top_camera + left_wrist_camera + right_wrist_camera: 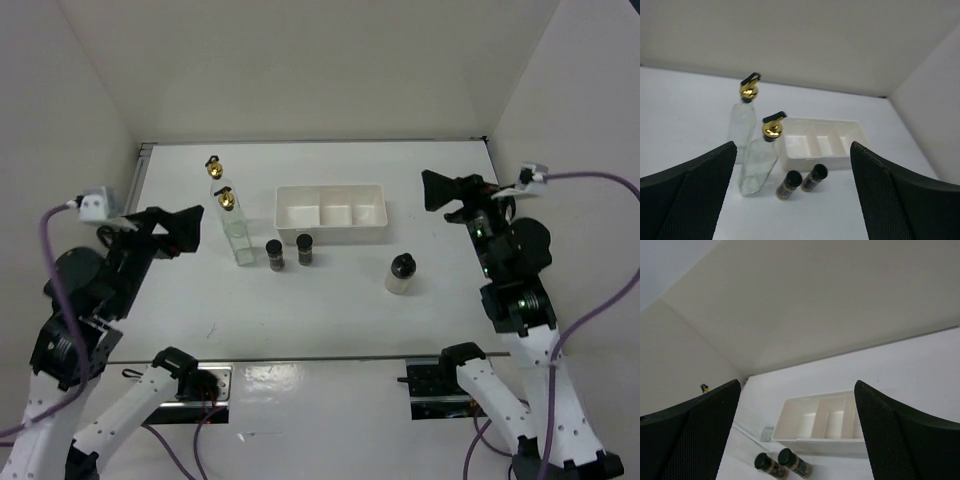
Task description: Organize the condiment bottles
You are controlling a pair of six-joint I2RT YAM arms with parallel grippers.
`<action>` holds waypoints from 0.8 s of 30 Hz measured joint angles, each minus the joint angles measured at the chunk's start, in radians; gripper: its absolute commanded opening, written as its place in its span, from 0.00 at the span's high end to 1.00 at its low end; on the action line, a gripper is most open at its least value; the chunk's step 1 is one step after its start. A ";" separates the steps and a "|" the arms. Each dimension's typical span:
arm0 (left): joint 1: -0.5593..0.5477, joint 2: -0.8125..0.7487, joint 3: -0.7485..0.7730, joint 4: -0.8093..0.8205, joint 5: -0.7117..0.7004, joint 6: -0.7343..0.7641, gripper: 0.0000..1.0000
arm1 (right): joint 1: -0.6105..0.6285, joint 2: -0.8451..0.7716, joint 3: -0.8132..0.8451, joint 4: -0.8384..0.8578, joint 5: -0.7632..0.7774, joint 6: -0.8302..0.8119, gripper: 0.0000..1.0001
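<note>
Clear glass bottles (240, 238), dark cylindrical jars (274, 254) and a squat pale jar (401, 274) are standing on the matte desk (330, 305); the left gripper (188, 230) and right gripper (438, 190) are holding their jaws wide.

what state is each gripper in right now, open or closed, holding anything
left gripper: open, holding nothing
right gripper: open, holding nothing

You face a white table (330, 300) boxed by plain white walls (300, 60) at nine, twelve and three o'clock. Lighting looks even.
</note>
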 measured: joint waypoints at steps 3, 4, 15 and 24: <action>0.000 0.105 -0.001 -0.018 -0.089 -0.002 0.00 | 0.001 0.147 0.088 -0.003 -0.048 -0.058 0.01; 0.000 0.144 0.004 -0.018 -0.117 -0.002 0.00 | 0.001 0.195 0.119 -0.007 -0.060 -0.081 0.01; 0.008 0.640 0.310 0.007 -0.190 0.003 0.00 | 0.048 0.596 0.279 0.015 -0.195 -0.227 0.01; 0.018 0.646 0.252 -0.031 -0.103 0.006 0.00 | 0.060 0.607 0.262 0.037 -0.164 -0.298 0.01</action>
